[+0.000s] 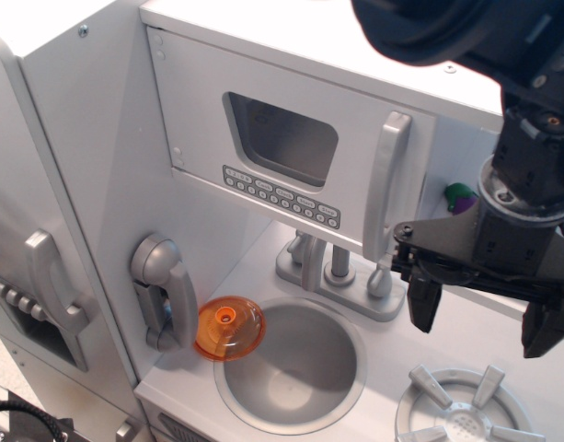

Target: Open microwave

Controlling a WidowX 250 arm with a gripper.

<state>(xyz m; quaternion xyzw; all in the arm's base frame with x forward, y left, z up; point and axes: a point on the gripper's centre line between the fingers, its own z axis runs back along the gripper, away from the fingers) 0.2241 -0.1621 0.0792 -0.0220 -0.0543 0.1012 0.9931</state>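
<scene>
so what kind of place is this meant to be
Most likely a toy play kitchen. A microwave with a window and a tall bar handle is built into grey cabinets, above a round sink with a tap. A toy phone hangs beside it.

The gripper (484,320) hangs open beside the closed microwave (286,147), near its bar handle (388,187).

Toy microwave, door shut

The microwave (291,152) is a light grey flat-fronted cabinet unit at about 12 o'clock in the view, tilted so its front slopes down toward 4 o'clock. Its door sits flush and closed, with a rounded rectangular clear window, a row of small grey buttons beneath it, and a tall grey bar handle along its 3 o'clock edge.
</scene>
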